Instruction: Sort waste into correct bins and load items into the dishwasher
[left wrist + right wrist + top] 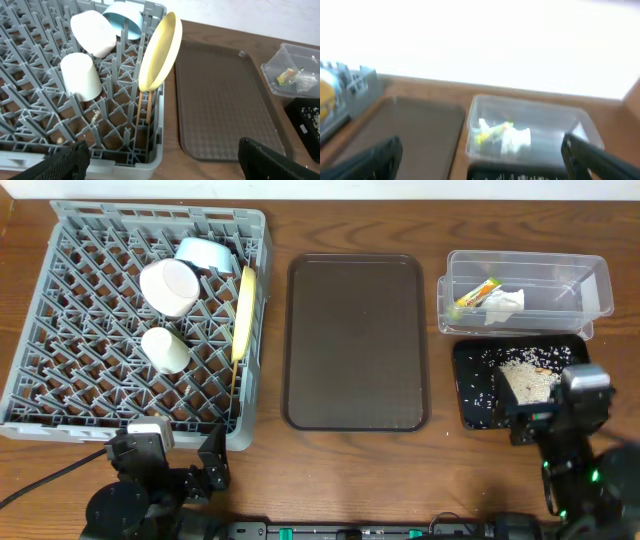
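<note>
Soft, even light and faint shadows overhead, all sharp but the right gripper. The left wrist view is crisp too. The right wrist view is blurred, the clear container [550,117] smeared, white glare above the table [616,117].

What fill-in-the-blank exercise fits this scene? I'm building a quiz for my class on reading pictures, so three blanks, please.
The plate standing on edge in the rack is ____.
The napkin and wrapper lie in the ____ bin.
The rice lies in the ____ tray.
Missing words: yellow; clear; black.
</note>
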Robot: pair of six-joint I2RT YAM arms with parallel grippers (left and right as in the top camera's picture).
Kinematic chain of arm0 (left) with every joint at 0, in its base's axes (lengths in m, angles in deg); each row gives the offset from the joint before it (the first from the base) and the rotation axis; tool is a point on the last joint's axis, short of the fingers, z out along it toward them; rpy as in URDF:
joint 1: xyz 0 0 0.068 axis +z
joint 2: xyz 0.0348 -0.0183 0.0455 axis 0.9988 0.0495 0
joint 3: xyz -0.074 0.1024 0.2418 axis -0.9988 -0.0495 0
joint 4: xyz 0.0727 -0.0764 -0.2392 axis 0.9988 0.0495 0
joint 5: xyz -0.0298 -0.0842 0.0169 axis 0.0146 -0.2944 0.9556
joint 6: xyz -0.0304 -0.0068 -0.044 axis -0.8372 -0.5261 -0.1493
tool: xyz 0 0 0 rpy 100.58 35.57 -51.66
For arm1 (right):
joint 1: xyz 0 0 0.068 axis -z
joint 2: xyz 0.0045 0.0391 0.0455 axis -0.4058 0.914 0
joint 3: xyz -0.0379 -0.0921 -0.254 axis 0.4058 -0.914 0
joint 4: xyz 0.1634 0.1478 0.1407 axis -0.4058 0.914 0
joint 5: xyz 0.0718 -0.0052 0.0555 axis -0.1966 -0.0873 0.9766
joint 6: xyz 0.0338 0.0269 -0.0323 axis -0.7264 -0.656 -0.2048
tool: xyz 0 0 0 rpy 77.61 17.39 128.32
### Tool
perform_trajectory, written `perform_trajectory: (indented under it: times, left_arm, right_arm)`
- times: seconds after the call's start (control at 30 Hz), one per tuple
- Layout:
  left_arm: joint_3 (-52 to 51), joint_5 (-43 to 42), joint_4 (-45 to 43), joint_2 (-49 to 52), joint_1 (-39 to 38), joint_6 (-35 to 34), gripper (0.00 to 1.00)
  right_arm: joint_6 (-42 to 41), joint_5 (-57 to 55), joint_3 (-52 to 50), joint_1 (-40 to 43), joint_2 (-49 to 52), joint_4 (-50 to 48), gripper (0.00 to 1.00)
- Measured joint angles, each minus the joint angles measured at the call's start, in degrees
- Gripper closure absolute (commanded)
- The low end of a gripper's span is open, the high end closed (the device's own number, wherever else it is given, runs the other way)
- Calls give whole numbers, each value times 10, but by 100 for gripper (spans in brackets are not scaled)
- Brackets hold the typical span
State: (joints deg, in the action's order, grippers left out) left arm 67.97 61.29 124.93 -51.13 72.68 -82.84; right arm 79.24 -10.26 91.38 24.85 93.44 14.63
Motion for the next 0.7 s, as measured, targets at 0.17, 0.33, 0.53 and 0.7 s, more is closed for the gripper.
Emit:
perform_trajectory:
  times: [0.17, 0.33, 0.53, 0.7]
  left_arm:
    - [-1, 0, 0, 0, 0, 0, 5]
    - [-1, 0, 0, 0, 0, 0, 5]
    - [-1, 0, -1, 0, 0, 0, 5]
    - [-1, 0, -1, 0, 0, 0, 5]
  right_arm:
    - [0, 2, -176, -22, -97, -208, 1]
    - [1, -10, -301, -26, -148, -303, 1]
    - [1, -33, -364, -26, -185, -241, 1]
    - [1, -40, -370, -26, -184, -186, 1]
